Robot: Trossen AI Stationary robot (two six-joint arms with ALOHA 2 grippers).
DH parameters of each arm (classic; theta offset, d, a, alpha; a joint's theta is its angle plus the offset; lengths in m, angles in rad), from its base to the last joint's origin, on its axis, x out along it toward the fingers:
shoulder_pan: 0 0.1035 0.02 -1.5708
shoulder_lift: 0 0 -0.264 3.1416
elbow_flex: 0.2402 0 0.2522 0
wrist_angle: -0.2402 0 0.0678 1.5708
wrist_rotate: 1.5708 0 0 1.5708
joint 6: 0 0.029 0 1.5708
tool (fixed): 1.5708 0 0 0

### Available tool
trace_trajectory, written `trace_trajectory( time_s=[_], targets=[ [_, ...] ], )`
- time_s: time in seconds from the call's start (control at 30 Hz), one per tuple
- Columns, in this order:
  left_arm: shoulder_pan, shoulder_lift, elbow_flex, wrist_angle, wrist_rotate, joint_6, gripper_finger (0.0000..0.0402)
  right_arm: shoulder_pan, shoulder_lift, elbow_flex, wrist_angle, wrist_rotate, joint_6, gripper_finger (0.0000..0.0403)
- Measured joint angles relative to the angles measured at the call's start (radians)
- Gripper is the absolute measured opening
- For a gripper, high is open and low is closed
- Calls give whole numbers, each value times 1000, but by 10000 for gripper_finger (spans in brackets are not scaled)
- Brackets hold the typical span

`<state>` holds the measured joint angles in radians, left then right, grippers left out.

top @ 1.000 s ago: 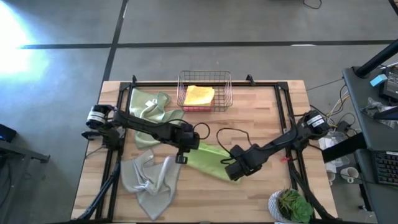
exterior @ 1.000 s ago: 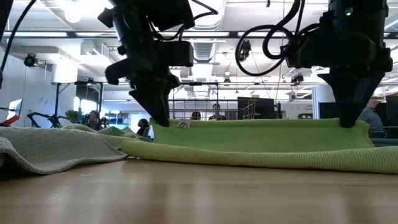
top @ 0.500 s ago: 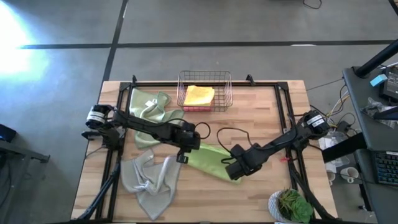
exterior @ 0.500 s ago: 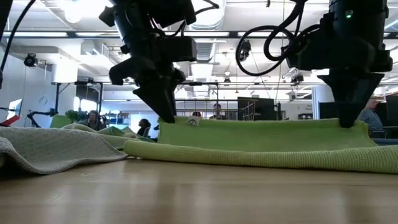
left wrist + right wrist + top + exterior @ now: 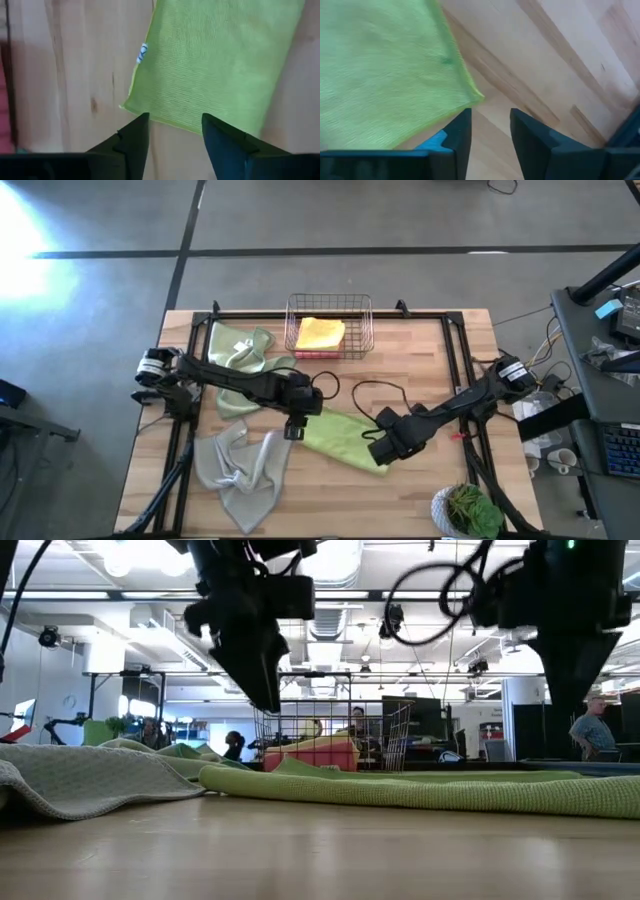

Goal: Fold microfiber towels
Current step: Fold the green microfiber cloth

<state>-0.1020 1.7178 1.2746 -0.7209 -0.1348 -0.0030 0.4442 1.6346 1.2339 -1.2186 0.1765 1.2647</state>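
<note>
Left gripper (image 5: 172,127): fingers parted, nothing between them. One second ago both grippers pinched the upper edge of the lime green towel (image 5: 335,435) and held it raised off the table; both have since let go and lifted clear. The towel edge has dropped, and the towel now lies flat as a folded strip.

Right gripper (image 5: 490,125): fingers parted, empty, above the towel's corner nearest the right arm. In the low view both grippers hang above the cloth without touching it.

Left gripper position: over the opposite end of the strip, just above the corner bearing a small white tag (image 5: 143,52).

Task items:
- Lime green towel: middle of the wooden table (image 5: 430,370), between the two grippers.
- Grey-beige towel (image 5: 240,470): crumpled, near the front left of the table.
- Pale sage green towel (image 5: 240,350): loosely bunched behind the left arm, at the back left.
- Yellow towel (image 5: 320,332): folded, inside the copper wire basket (image 5: 329,302) at the back edge, on top of a pink towel (image 5: 318,352) of which only an edge shows.

Surroundings: a potted plant (image 5: 468,510) at the front right corner of the table. Grey floor around the table. Beyond it, an open office with ceiling lights; a person (image 5: 592,730) stands at the right of the low view.
</note>
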Motion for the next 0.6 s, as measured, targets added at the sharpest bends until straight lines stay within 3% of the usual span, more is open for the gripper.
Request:
trace_trajectory(
  time_s=[0.17,0.27,0.6],
  targets=[
    [-8,-1,-12,40,100,-121,155,26,-46,15,9,0,-8,134],
    [-17,6,-60,110,110,-149,135,47,-64,22,20,0,-1,129],
    [-18,44,-120,224,140,-137,34,74,-68,29,27,0,19,108]
  ],
)
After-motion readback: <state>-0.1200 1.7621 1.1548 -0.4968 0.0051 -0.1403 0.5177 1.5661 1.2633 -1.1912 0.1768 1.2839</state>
